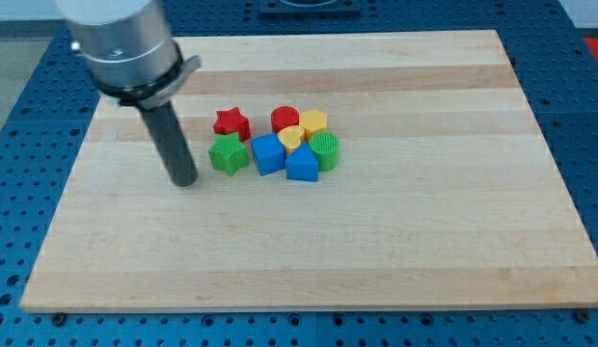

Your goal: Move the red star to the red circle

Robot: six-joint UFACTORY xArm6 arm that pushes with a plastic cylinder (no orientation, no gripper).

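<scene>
Pale wood, laid in long planks, makes up the board (pixel 376 251) I work on, and it rests on a blue perforated surface (pixel 19 116) that shows around its edges. I carry no claw to open or close: my arm ends in a straight dark rod, and my tip (pixel 185 181) sits on the board toward the view's left, just beside the cluster of blocks but apart from every one of them.

The nearest block is the green star (pixel 228 154), a little to the view's right of my tip. Above it, toward the view's top, sits the red star (pixel 231 123), touching or nearly touching the green one. The red circle (pixel 285 120) lies to the view's right of the red star, with a small gap of bare wood between the two.

The rest of the group is packed tightly. A yellow hexagon-like block (pixel 313 122) stands just right of the red circle. A smaller yellow block (pixel 291 138), whose shape I cannot make out, is wedged in the middle. Below it sit a blue cube (pixel 268 154) and another blue block (pixel 302 165) with a peaked top, side by side. A green round block (pixel 326 150) closes the cluster on the view's right.
</scene>
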